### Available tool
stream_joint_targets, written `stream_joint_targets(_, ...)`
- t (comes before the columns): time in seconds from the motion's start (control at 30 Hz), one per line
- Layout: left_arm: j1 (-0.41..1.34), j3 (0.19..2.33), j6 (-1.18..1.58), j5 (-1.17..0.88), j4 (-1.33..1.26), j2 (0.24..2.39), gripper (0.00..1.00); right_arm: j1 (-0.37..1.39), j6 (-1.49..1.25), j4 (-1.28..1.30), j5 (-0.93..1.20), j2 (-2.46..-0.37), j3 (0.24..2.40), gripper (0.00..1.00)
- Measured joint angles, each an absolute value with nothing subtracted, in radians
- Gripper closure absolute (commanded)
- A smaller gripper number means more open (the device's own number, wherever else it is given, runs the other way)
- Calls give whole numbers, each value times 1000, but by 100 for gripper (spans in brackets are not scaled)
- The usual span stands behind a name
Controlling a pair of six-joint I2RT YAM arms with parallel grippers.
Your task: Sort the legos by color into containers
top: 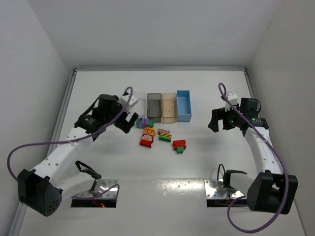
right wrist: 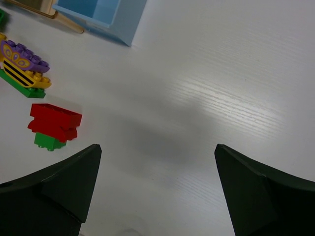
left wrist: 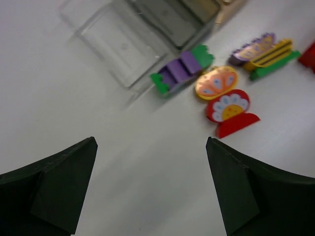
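The white surface carries four containers in one row: clear bin, grey bin, tan bin, blue bin. Just before them lie five brick groups, close together, none in a bin yet. Your left end effector and right end effector hang released, holding nothing. Be careful: the purple brick sits on a green one, the red brick also, and one stack has three colours. One grasp may carry mixed colours into one bin, or push a neighbour.

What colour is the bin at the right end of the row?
The bin is light blue, clearest in the top view.
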State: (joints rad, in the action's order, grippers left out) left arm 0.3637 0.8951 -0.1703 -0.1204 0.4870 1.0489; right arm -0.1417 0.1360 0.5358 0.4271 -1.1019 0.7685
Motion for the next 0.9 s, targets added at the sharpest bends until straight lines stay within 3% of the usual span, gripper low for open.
stream_joint_targets(0.37,690,905,-464,-228,517,1243,1,-148,154,544,428,-1095,755,1)
stream_joint_targets(0.9,745,857,-677,-454,206,1436,5,-184,167,544,428,-1112,755,1)
